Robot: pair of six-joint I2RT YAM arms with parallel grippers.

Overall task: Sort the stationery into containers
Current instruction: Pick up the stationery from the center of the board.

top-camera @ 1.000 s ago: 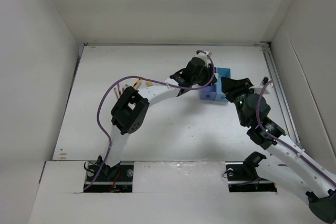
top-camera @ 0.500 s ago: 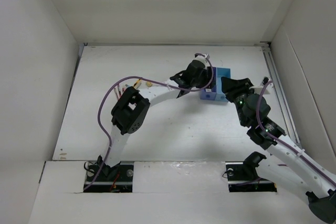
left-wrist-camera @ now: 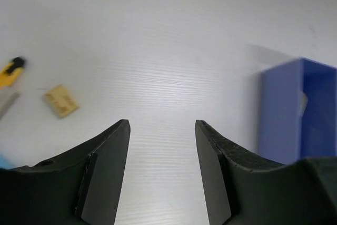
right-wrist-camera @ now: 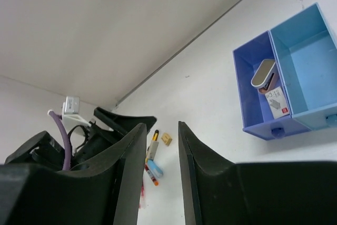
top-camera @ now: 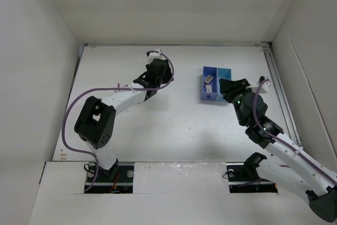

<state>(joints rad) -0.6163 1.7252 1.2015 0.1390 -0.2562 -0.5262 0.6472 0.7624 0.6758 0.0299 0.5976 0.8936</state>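
Observation:
The blue compartment box point(top-camera: 216, 84) stands at the back right of the table. In the right wrist view its dark blue section point(right-wrist-camera: 251, 110) holds a grey-white piece point(right-wrist-camera: 263, 73) and a white block point(right-wrist-camera: 277, 101); its light blue section point(right-wrist-camera: 310, 61) shows nothing inside. My left gripper point(top-camera: 149, 84) is open and empty above the table point(left-wrist-camera: 162, 125), left of the box. A beige block point(left-wrist-camera: 61, 100) and a yellow-black piece point(left-wrist-camera: 11, 71) lie to its left. My right gripper point(right-wrist-camera: 161, 126) is open and empty, just right of the box point(top-camera: 227, 85).
In the right wrist view a loose cluster lies beside the left gripper's fingers point(right-wrist-camera: 126, 122): the yellow-black piece point(right-wrist-camera: 152, 143), the beige block point(right-wrist-camera: 167, 139), a light blue pen point(right-wrist-camera: 155, 168) and a red pen point(right-wrist-camera: 150, 176). White walls enclose the table.
My left arm has swung left, away from the blue box, to the stationery cluster. The box is now uncovered. My right arm has barely moved.

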